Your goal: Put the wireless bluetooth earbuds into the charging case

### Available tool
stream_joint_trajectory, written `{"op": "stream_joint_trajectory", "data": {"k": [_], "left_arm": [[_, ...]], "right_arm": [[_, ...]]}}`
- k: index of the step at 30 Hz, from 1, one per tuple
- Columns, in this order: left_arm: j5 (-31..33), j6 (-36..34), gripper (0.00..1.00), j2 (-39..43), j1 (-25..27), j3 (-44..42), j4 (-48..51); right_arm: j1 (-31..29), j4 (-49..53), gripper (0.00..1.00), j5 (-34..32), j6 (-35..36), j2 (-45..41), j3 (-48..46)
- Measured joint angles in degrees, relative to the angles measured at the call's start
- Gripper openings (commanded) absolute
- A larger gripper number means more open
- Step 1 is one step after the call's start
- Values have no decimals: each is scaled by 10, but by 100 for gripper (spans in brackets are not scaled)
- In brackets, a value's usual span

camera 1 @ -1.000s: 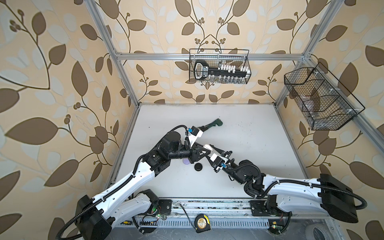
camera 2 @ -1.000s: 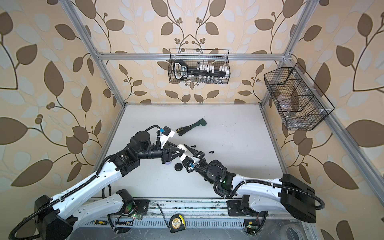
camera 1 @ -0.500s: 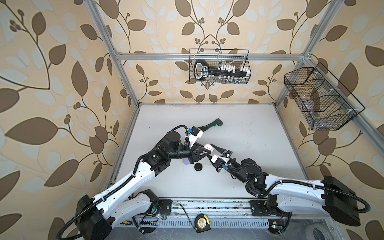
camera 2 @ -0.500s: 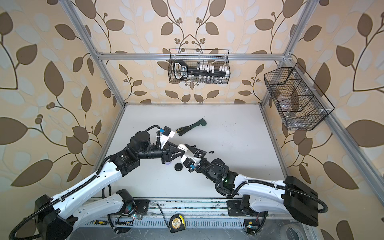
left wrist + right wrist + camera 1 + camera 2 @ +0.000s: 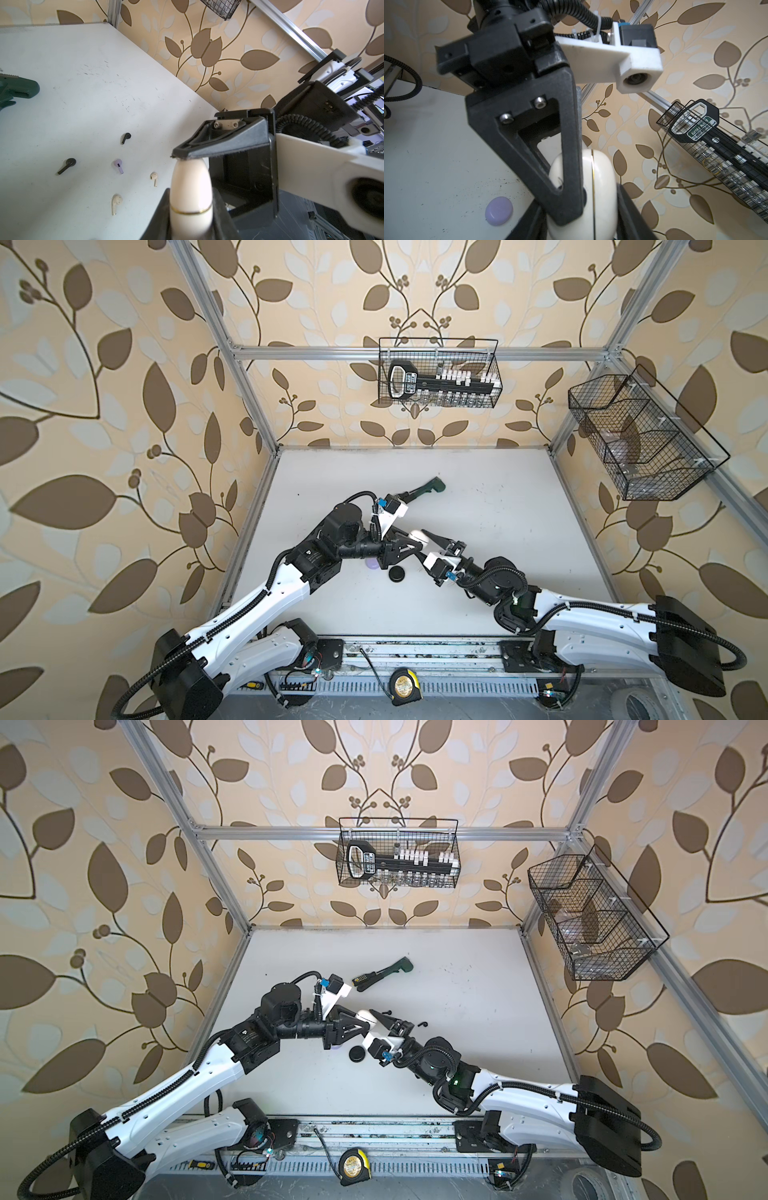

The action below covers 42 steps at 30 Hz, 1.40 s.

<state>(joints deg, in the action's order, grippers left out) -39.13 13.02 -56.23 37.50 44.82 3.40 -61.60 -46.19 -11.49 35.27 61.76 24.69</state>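
Tabletop (image 5: 62,68) with five loose earbuds (image 5: 118,166)

This is a robotics lab cell. An aluminium frame (image 5: 316,353) lined with leaf-patterned wallpaper (image 5: 104,448) encloses a white tabletop (image 5: 519,572). Two robot arms (image 5: 266,605) (image 5: 590,614) stand on a front rail (image 5: 415,649) beside a tape measure (image 5: 402,685).

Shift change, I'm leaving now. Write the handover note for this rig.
Left gripper: shut on the cream case, held above the table.
Right gripper: shut on the same case, lid closed.
Black case and lilac case lie on the table.
Loose on the table: two black earbuds, one lilac earbud, two cream earbuds; sixth not seen.
Done: no earbud seen inserted.
Left: open cases, seat every earbud.
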Motion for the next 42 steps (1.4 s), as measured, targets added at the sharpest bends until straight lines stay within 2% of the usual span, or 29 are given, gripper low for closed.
{"op": "stream_joint_trajectory", "data": {"k": [2,6,9,13,16,20,27,31,33,35,39,42], "left_arm": [[1,-3,30,0,0,0,1],[0,-5,31,-3,5,0,0],[-1,-3,23,-9,8,0,-2],[-1,-6,22,-14,8,0,-2],[-1,-6,31,-14,8,0,-2],[-1,-8,37,-14,8,0,-3],[5,-8,27,-13,8,0,-8],[6,-6,17,-13,8,0,-8],[6,-7,10,-13,8,0,-7],[6,-7,0,-13,8,0,-7],[8,-9,0,-11,10,-6,-18],[28,-23,0,7,16,-31,-37]], "right_arm": [[0,2,1,0,2,-1,0],[-3,5,1,6,3,-2,0],[-7,9,1,9,6,-2,0],[-7,15,1,3,10,-2,0],[-7,15,1,1,10,-2,0],[-6,13,0,-1,10,-2,0],[4,11,1,7,5,-2,0],[5,11,2,10,5,-3,0],[5,12,10,10,5,-3,0],[3,12,32,10,5,-3,0],[2,10,56,11,6,-7,-4],[0,7,64,17,-7,-33,-27]]}}
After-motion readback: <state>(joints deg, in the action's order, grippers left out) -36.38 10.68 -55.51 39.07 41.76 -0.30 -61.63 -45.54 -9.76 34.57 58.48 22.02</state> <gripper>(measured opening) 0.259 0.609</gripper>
